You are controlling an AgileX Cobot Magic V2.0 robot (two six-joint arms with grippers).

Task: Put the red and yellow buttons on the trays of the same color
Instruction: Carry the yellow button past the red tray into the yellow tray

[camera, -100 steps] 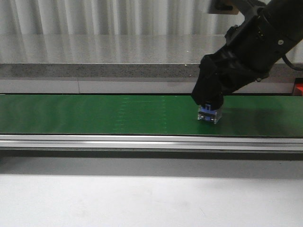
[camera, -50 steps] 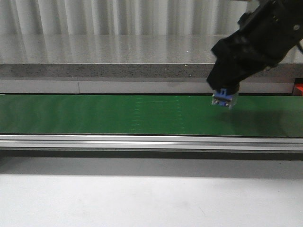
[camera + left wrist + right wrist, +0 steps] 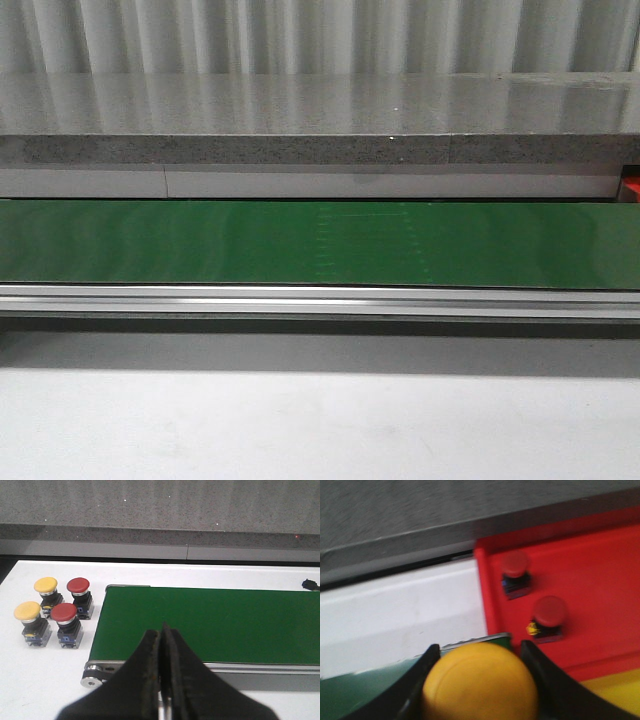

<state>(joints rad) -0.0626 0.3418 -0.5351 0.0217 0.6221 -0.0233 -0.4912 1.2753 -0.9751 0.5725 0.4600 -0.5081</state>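
**Holding a yellow button right by the trays**

Looking across the front camera, the long green conveyor belt [image 3: 320, 243] fills the middle, with a silver aluminium rail [image 3: 320, 300] along its near edge and a grey speckled stone ledge [image 3: 320, 148] behind it. Neither arm shows up in that view, just a sliver of red at the far right edge.

Right wrist cam is a bit blurry, but the red plastic tray [image 3: 600, 575] is obvious, sitting just past the belt's end on the white tabletop [image 3: 395, 615]. Two red mushroom-head push buttons [image 3: 514, 573] [image 3: 548, 617] stand upright in it, apart from each other. A corner of a yellow plastic tray [image 3: 615, 692] peeks in beside the red one. The right gripper [image 3: 480, 680] has its black fingers clamped on either side of a yellow dome-topped push button [image 3: 480, 682].

Left wrist cam: the left gripper [image 3: 161, 675] is pinched closed with nothing in it, hovering over the belt's other end. Beside that end, on the white table, stand two yellow buttons [image 3: 45, 585] [image 3: 27, 611] and two red ones [image 3: 78, 585] [image 3: 63, 612], clustered tight in a little square.
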